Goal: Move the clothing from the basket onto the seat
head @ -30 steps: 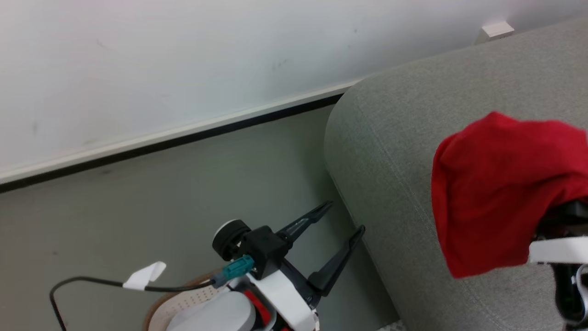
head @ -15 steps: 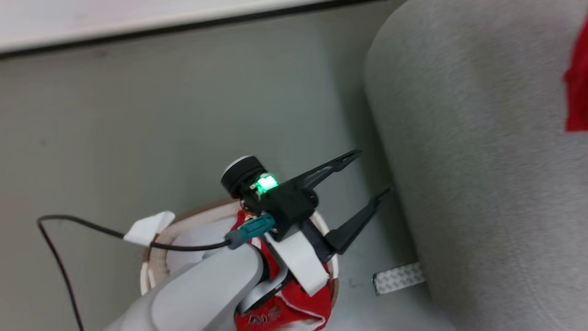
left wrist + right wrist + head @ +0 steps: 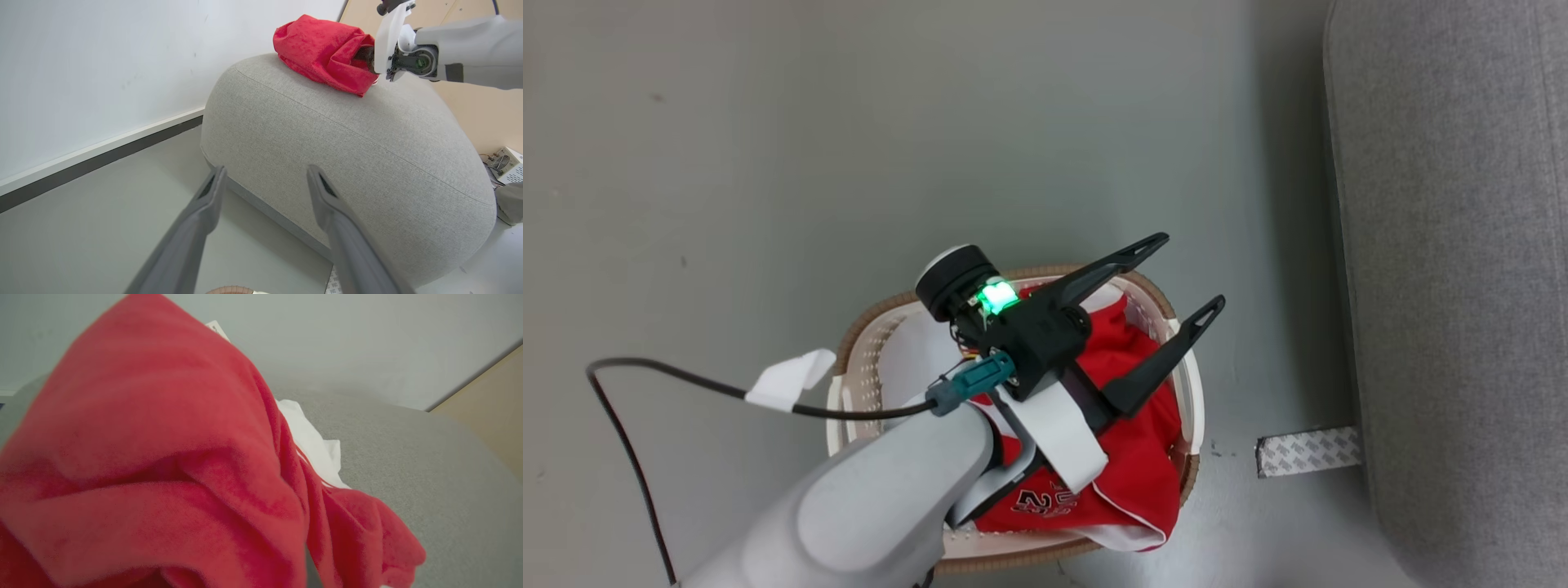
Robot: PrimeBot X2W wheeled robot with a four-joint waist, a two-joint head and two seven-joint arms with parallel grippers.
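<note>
On the seat point(image 3: 347, 134), red garment point(image 3: 322, 51)

Colour key. Basket point(image 3: 866, 327): white, rows of small holes, brown rim band. Trimmed garment point(image 3: 1143, 441): bright red, white edging, dark printed characters. Plain garment point(image 3: 322, 49): uniform bright red. Seat point(image 3: 1462, 245): light grey, fine woven texture. Floor point(image 3: 849, 122): dull grey-green. Left gripper point(image 3: 1188, 270): black, green light on its body. Tape strip point(image 3: 1307, 452): white, embossed grey pattern. Wall point(image 3: 102, 61): white, dark skirting band.
</note>
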